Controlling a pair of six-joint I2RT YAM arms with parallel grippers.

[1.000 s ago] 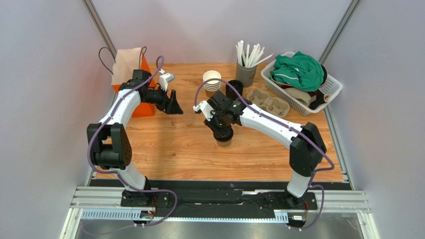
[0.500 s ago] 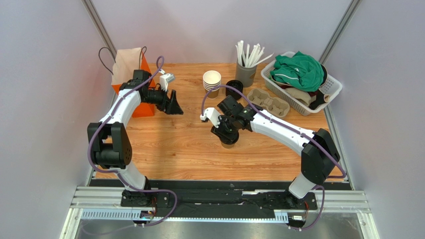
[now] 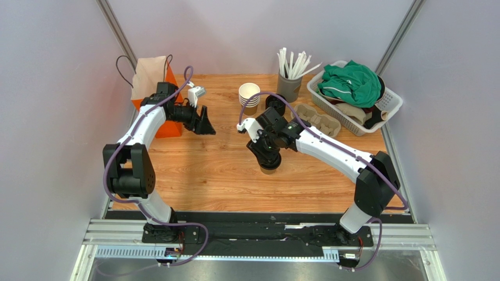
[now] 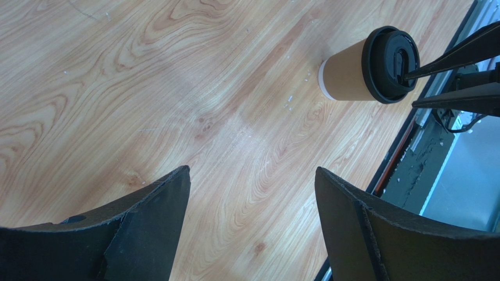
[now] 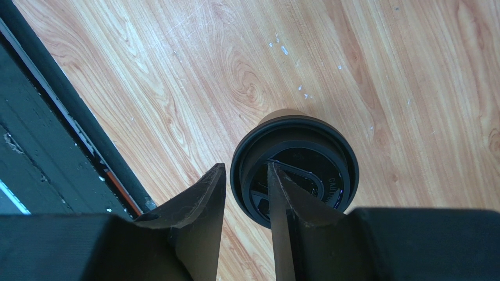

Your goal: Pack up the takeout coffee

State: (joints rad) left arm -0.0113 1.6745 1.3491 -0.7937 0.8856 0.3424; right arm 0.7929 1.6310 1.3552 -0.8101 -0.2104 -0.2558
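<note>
The takeout coffee (image 4: 352,67) stands upright mid-worktop (image 3: 217,175), nearer the near edge. The right end effector (image 5: 245,170), fingers narrow, straddles its lid rim; whether it grips is unclear. Best to widen, lower around the cup wall and squeeze gently. The left end effector (image 4: 251,175) hangs wide by the far-left orange bag (image 3: 151,73).

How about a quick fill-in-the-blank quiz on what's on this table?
The takeout coffee wears a round ___ lid.
The right gripper hangs over it, while the left gripper, wide open, waits near the ___ bag.
The white basket holds a crumpled ___ cloth.
Missing words: black; orange; green.
</note>
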